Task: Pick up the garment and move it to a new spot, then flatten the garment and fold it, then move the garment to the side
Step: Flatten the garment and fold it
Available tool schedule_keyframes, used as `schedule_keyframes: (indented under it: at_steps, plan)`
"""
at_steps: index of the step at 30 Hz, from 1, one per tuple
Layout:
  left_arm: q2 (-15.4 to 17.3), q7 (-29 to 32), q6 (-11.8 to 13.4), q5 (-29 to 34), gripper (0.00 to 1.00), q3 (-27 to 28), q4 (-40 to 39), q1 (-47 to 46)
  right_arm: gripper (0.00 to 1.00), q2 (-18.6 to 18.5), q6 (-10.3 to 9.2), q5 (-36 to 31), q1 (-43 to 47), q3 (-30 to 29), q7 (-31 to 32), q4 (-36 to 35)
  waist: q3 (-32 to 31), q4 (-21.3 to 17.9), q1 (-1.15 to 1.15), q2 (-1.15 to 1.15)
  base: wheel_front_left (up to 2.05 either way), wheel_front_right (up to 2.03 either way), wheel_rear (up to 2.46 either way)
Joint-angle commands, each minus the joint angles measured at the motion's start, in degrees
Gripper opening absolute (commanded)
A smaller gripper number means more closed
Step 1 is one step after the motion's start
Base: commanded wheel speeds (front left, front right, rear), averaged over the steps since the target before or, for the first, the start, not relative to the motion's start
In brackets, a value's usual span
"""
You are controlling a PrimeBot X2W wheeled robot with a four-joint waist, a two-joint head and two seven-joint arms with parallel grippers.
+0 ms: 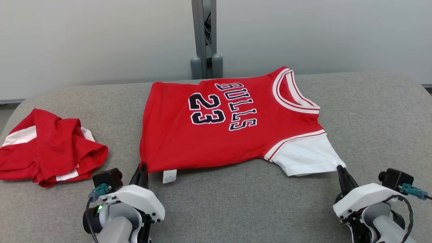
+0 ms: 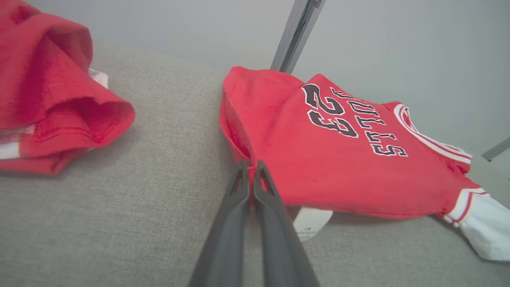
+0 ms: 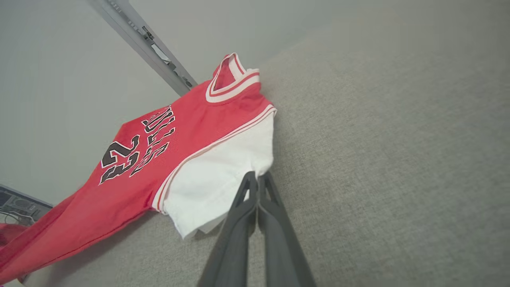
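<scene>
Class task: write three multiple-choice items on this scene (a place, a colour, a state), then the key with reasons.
1. Where does the crumpled red garment lie from the jersey?
A. on the robot's left
B. on the robot's right
C. on it
2. What colour is the sleeve pinched by the right gripper?
A. black
B. white
C. red
3. How do the jaws of the left gripper stand?
A. wide open
B. shut on the jersey's hem corner
C. shut on the crumpled red garment
Key: 1 A, it lies apart at the head view's left; 2 B, the pinched cloth is white; 3 B, they close on the red corner beside the label.
</scene>
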Motion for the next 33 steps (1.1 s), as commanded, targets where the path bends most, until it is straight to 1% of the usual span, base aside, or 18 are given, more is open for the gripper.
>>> schedule_keyframes:
  at_steps: [1, 9, 12, 18, 27, 30, 33]
  plan:
    - [0.3, 0.0, 0.5, 1.3, 0.0, -0.3, -0.8, 1.3, 0.0, -0.7, -0.02, 1.7, 1.4, 0.1, -0.1, 0.1, -0.9, 0.3, 0.0, 0.0, 0.0, 0.0, 0.0]
    - [0.4, 0.0, 1.1, 4.4, 0.0, 0.2, -2.8, 5.3, 0.0, -1.7, -0.02, 5.5, 5.8, 0.2, -0.1, -2.2, -3.1, 0.0, 0.0, 0.0, 0.0, 0.0, 0.0]
    - [0.4, 0.0, 1.1, 5.7, 0.0, 0.7, -3.3, 6.7, 0.0, -2.2, -0.02, 6.9, 7.3, -0.7, -0.1, -3.7, -3.8, -0.2, 0.0, 0.0, 0.0, 0.0, 0.0]
    - [0.4, 0.0, 0.9, 8.2, 0.0, 2.0, -4.2, 9.0, 0.0, -2.7, -0.02, 9.2, 10.1, 0.1, -0.1, -6.5, -5.1, -0.5, 0.0, 0.0, 0.0, 0.0, 0.0]
    - [0.4, 0.0, -0.6, 12.6, 0.0, 3.1, -4.9, 12.9, 0.0, -3.8, -0.02, 13.1, 16.0, 2.7, -0.1, -8.2, -6.8, -0.3, 0.0, 0.0, 0.0, 0.0, 0.0]
    - [0.4, 0.0, -1.4, 14.0, 0.0, 3.5, -4.6, 13.8, 0.0, -4.0, -0.02, 13.0, 17.0, 3.2, -0.1, -6.7, -6.9, -0.4, 0.0, 0.0, 0.0, 0.0, 0.0]
    - [0.4, 0.0, -2.3, 15.5, 0.0, 3.9, -4.1, 14.6, 0.0, -3.0, -0.02, 13.3, 17.6, 4.0, 0.9, -5.5, -6.9, -0.4, 0.0, 0.0, 0.0, 0.0, 0.0]
